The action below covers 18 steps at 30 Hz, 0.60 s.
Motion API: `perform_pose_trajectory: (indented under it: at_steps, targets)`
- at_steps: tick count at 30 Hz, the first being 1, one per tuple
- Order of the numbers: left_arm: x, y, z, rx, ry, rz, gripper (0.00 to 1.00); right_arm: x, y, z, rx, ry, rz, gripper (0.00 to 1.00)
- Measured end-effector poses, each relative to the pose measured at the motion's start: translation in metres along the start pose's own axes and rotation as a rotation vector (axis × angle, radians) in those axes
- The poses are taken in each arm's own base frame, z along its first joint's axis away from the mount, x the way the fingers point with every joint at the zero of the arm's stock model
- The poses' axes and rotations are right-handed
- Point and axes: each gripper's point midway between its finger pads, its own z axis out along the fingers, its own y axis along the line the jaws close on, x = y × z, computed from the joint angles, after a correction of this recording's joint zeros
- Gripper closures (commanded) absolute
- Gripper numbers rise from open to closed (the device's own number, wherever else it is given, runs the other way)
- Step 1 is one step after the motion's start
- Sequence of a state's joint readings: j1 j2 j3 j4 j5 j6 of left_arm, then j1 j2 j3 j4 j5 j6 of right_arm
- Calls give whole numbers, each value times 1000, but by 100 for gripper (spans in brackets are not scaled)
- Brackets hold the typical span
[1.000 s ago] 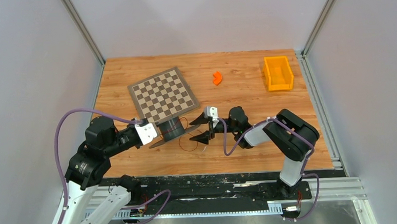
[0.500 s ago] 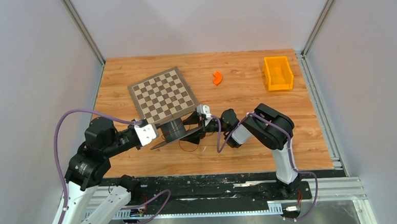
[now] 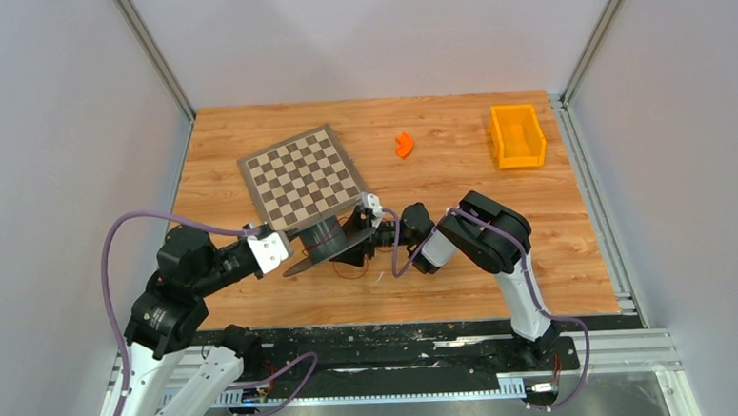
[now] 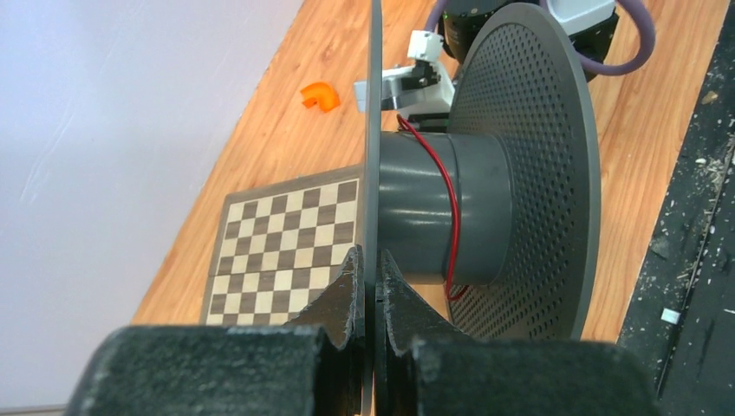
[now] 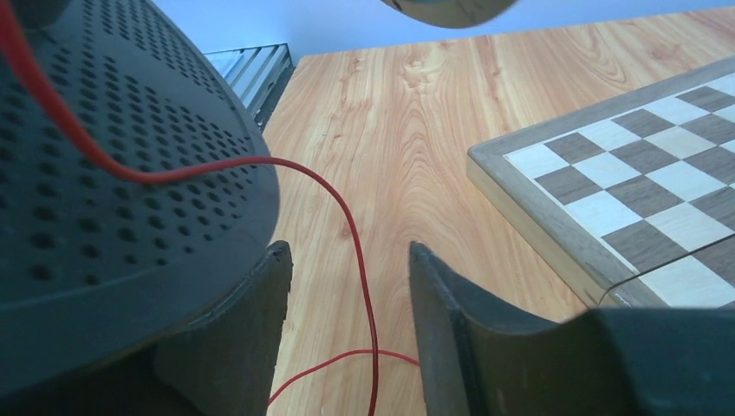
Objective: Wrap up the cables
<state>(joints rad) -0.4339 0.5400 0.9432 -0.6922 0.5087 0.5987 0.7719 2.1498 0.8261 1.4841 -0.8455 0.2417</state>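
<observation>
A grey spool (image 3: 321, 237) with perforated flanges is held off the table, its axis sideways. My left gripper (image 3: 290, 261) is shut on the rim of its thin flange (image 4: 374, 130); in the left wrist view the gripper (image 4: 371, 270) pinches that edge. The thin red cable (image 4: 451, 199) crosses the spool's core once and hangs down onto the table (image 3: 354, 271). My right gripper (image 3: 355, 240) is open right beside the spool's other flange (image 5: 113, 199). In the right wrist view the gripper (image 5: 348, 251) has the cable (image 5: 367, 303) running loose between its fingers, not pinched.
A chessboard (image 3: 302, 176) lies just behind the spool, and its corner shows in the right wrist view (image 5: 641, 191). A small orange piece (image 3: 404, 145) and an orange bin (image 3: 517, 135) sit at the back. A metal rail (image 3: 400, 335) runs along the table's near edge.
My right arm has swung left and brought its open gripper up against the spool, around the hanging cable. My left gripper has kept hold of the spool, shifting slightly.
</observation>
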Motion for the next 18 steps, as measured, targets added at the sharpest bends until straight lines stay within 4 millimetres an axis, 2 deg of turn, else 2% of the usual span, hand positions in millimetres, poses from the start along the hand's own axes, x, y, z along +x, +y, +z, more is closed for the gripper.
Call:
perform_pose_trajectory:
  at_steps: [4,5,7,9,12,15,16,18]
  targets:
    - [-3,1,0,-11,-21,2,100,2,-2,0,11,0,23,93]
    - [-3,2,0,-18,-23,4,100,1,-3,0,18,-3,24,99]
    - [-4,5,1,-27,-27,5,100,2,-7,-2,53,-6,43,100]
    - [-2,3,2,-28,-29,-7,100,5,-12,-13,115,-5,85,100]
    - [12,-2,8,-27,-8,-50,100,-3,-27,-48,240,-14,147,100]
    - [32,-5,18,-39,33,-122,100,-40,-47,-88,357,-59,114,100]
    - [41,-7,21,-42,49,-155,100,-59,-54,-97,389,-69,82,100]
    - [57,-11,29,-48,86,-222,100,-93,-53,-100,402,-83,4,100]
